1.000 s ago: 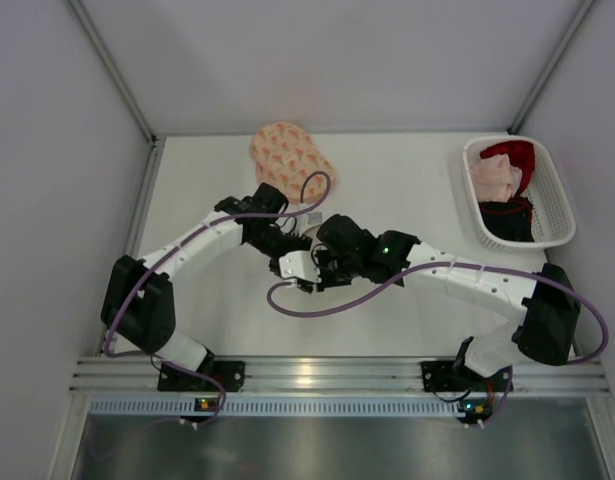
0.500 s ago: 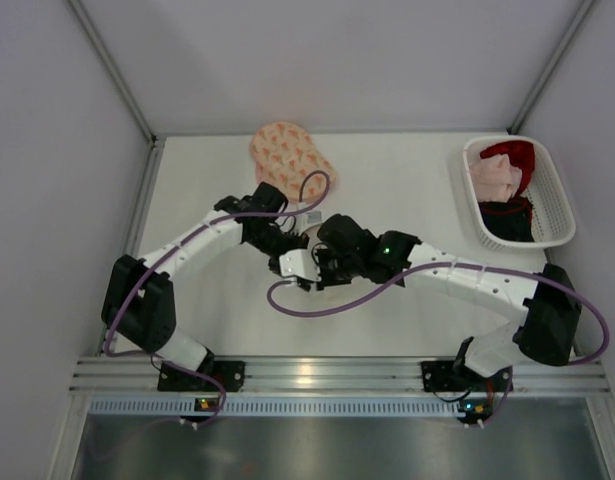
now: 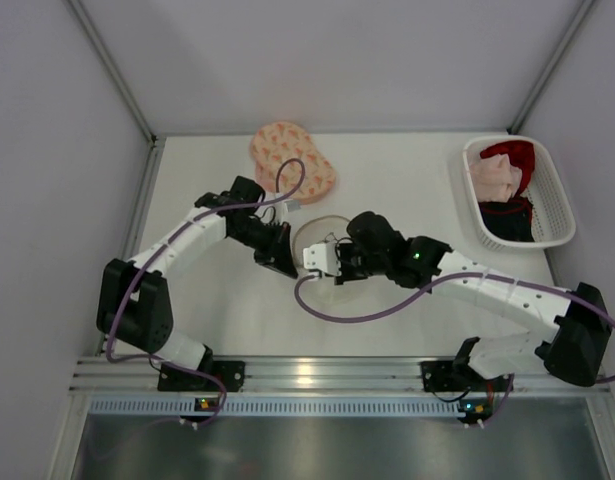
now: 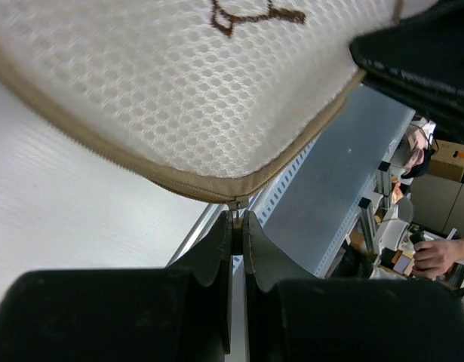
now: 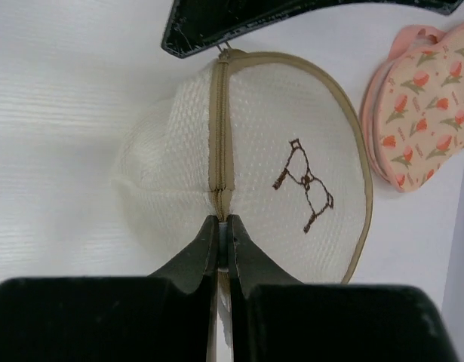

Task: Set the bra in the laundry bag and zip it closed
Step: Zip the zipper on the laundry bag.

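Pink tulip-print bra [image 3: 292, 155] lies at twelve o'clock of, outside, the domed white mesh laundry bag [image 5: 284, 166]; left claw [image 4: 237, 226] and right claw [image 5: 222, 230] each clamp its tan zipper [image 5: 219, 128].

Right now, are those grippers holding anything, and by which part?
Both hold the mesh laundry bag. The left gripper pinches the zipper pull at its rim; the right gripper pinches the zipper seam further along the same edge.
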Action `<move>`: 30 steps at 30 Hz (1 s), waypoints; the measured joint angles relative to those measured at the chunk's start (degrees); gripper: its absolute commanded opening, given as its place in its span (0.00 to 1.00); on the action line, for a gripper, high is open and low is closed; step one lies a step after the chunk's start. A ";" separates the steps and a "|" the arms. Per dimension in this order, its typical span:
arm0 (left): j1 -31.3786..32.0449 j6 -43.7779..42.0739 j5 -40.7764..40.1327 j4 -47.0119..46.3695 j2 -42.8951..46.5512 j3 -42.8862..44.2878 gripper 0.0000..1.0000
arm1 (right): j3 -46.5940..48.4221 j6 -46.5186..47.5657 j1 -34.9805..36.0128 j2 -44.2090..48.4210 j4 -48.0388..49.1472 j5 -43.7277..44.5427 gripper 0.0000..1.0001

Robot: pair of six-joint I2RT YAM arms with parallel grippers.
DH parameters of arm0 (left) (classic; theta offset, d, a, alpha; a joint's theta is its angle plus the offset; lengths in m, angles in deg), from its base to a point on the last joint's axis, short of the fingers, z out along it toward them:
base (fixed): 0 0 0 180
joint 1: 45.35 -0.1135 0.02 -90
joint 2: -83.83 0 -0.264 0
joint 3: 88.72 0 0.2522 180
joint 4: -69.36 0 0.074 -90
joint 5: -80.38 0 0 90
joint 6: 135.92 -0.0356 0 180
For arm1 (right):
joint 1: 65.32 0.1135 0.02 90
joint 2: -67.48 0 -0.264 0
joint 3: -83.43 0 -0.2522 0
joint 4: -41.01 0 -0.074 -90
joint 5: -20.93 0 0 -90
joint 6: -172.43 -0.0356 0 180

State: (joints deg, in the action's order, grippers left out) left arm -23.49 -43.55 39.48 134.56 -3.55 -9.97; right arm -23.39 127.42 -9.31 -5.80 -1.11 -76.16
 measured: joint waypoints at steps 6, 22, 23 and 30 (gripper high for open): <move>0.13 0.24 1.70 -2.23 3.28 -0.31 0.00 | -1.05 2.82 -6.64 0.28 4.57 -3.72 0.00; 3.50 5.88 2.78 -7.96 2.91 -1.73 0.00 | 1.09 4.63 -8.13 4.42 -0.33 -8.46 0.33; 3.76 5.92 2.84 -7.98 2.78 -1.73 0.00 | 1.70 4.17 -7.13 4.72 -0.52 -8.94 0.34; 5.49 6.78 2.91 -8.13 2.47 -1.73 0.00 | 3.37 3.28 0.39 2.10 -0.92 -10.71 0.34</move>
State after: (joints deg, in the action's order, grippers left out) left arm -18.00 -36.77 42.39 126.43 -1.08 -11.70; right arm -20.03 130.70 -8.92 -3.70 -2.03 -86.87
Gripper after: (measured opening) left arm 0.079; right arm 0.337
